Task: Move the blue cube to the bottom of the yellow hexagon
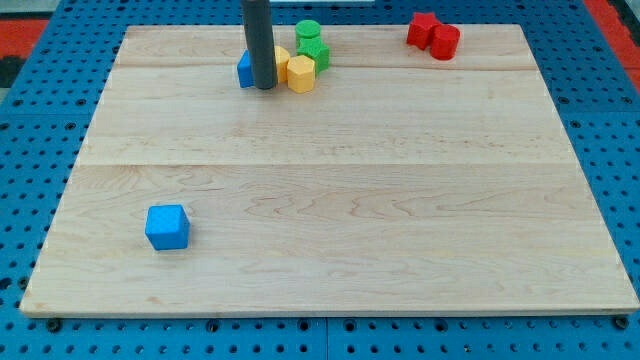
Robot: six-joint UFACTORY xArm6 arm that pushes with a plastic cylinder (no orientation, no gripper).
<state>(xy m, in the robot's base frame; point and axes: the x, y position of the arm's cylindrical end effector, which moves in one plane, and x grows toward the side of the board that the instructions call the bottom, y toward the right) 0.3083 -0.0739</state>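
Observation:
The blue cube [167, 227] sits alone near the board's bottom left. The yellow hexagon [301, 73] lies near the view's top, left of centre, in a cluster. My tip [265, 86] rests just left of the yellow hexagon, far above and to the right of the blue cube. A second blue block [244, 69] is partly hidden behind the rod on its left. Another yellow block [281, 59] shows beside the rod, just above and left of the hexagon; its shape is unclear.
Two green blocks [310, 38] stand above and right of the yellow hexagon. Two red blocks [433, 34] sit together at the top right. The wooden board [340, 200] lies on a blue perforated table.

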